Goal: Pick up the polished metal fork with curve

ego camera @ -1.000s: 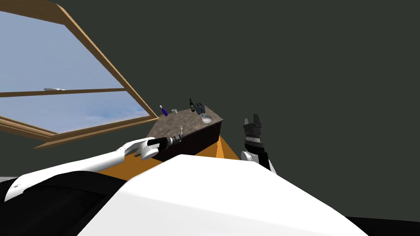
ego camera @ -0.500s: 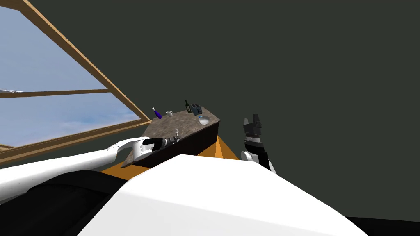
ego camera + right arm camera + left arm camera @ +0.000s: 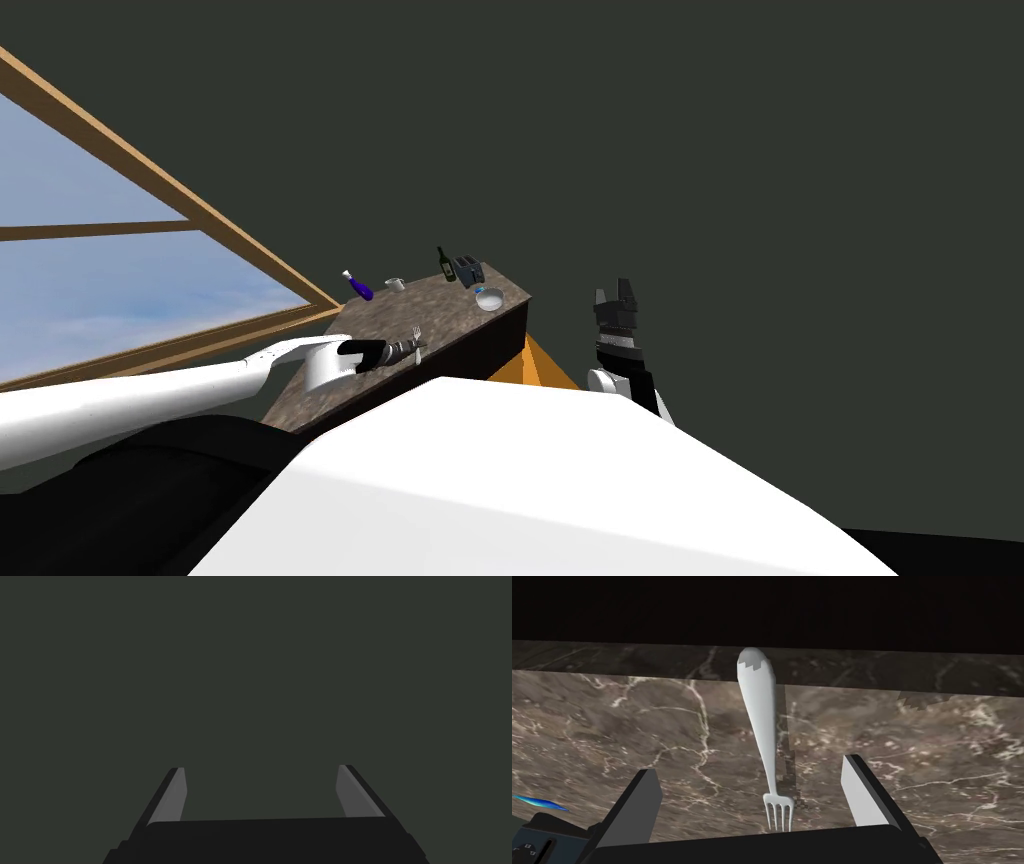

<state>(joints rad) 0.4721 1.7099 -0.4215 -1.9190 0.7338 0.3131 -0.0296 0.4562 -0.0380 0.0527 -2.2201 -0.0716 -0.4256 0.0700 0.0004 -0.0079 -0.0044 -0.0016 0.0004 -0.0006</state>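
My view has swung, sliding the counter (image 3: 450, 300) leftward, and the left gripper (image 3: 751, 766), spread wide, has come over the fork (image 3: 760, 721), which lies flat beyond its fingertips, tines nearest the palm.

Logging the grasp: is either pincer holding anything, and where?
Nothing held: the left pincer is open over the fork, not touching; the right pincer is open, empty.

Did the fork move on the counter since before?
No. The fork still lies near the front edge of the counter, left of the bowl; my camera and left arm shifted.
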